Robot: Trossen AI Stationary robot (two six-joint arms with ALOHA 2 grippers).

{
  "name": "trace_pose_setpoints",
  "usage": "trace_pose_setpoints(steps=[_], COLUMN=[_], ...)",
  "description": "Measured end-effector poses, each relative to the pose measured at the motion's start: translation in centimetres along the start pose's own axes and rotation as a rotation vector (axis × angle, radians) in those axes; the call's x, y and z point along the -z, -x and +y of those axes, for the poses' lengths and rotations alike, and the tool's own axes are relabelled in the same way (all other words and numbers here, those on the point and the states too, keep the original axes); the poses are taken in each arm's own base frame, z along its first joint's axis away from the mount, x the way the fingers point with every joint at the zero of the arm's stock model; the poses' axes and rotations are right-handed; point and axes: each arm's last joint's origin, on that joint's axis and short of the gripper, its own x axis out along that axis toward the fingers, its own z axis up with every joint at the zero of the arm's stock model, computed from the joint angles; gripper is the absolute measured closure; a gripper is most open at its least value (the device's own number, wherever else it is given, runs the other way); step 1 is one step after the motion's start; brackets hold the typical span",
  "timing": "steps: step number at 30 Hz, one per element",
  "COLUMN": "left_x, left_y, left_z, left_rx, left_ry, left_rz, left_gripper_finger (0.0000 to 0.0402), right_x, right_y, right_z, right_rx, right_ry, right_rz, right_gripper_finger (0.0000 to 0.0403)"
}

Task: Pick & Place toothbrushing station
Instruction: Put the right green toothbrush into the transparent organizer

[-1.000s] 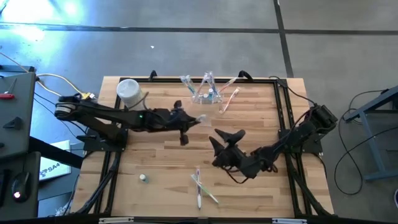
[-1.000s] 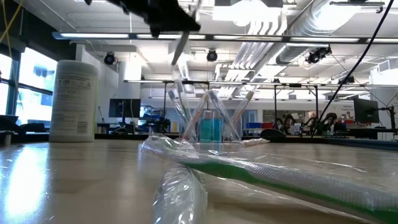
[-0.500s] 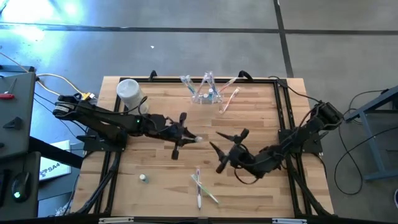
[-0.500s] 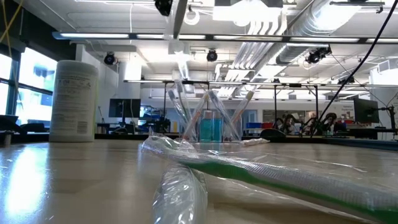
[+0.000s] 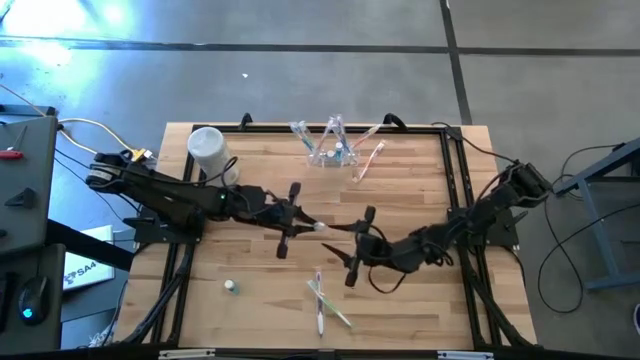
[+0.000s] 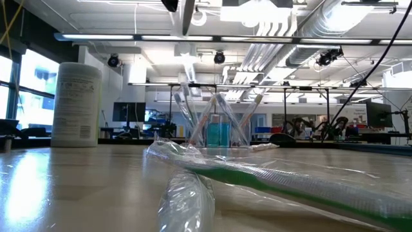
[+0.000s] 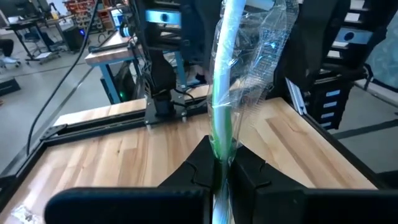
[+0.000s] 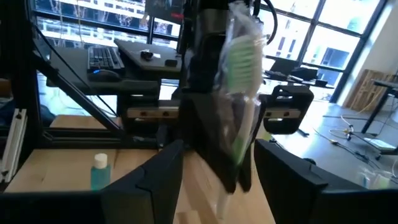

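The toothbrushing station (image 5: 331, 150) is a clear holder with several pastel toothbrushes, standing at the table's far middle; it also shows in the low view (image 6: 216, 129). My left gripper (image 5: 292, 216) is above mid-table, shut on a green toothbrush in a clear wrapper (image 7: 225, 93). My right gripper (image 5: 352, 244) is open just to its right. Its fingers (image 8: 155, 180) stand just short of the wrapped brush; I see no touch. My left gripper pinches the wrapped toothbrush's handle (image 7: 219, 149) between its two fingers. The fingers lie across the brush, which runs on upward past them. The brush is lifted clear of the table, roughly upright.
A white canister (image 5: 207, 148) stands at the far left corner. A small bottle (image 5: 230, 286) stands near the front left. More wrapped toothbrushes (image 5: 323, 299) lie at the front middle, close before the low camera (image 6: 270, 177). One toothbrush (image 5: 368, 160) lies right of the station.
My left gripper has moved a little toward the near edge and turned, carrying the wrapped toothbrush, which now stands upright. My right gripper has turned and moved toward the table's left, so that its open fingers now stand just short of the brush.
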Motion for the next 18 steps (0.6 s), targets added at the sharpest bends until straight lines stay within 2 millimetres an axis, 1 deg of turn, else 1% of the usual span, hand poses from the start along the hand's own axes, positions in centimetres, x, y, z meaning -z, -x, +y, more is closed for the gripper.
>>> trace_pose_setpoints(steps=[7,12,15,18], left_x=[0.8,1.0,1.0,1.0], left_y=[-0.8,-1.1,-1.1,-1.1], left_z=[-0.2,-0.2,-0.2,-0.2], left_rx=[0.005,0.005,0.005,0.005], left_ry=[-0.005,-0.018,-0.018,-0.018], left_rz=[0.027,0.025,0.025,0.023], left_gripper_finger=[0.0388,0.0388,0.0388,0.0388], right_x=[0.2,0.3,0.4,0.5], right_y=[-1.7,-2.6,-2.7,-2.5], right_z=[-1.6,-2.6,-2.7,-2.4], right_rx=[-0.043,-0.056,-0.066,-0.077], right_ry=[-0.031,-0.033,-0.027,0.000], right_rz=[-0.005,-0.005,0.001,0.011], right_gripper_finger=[0.0212,0.0216,0.0236,0.0278])
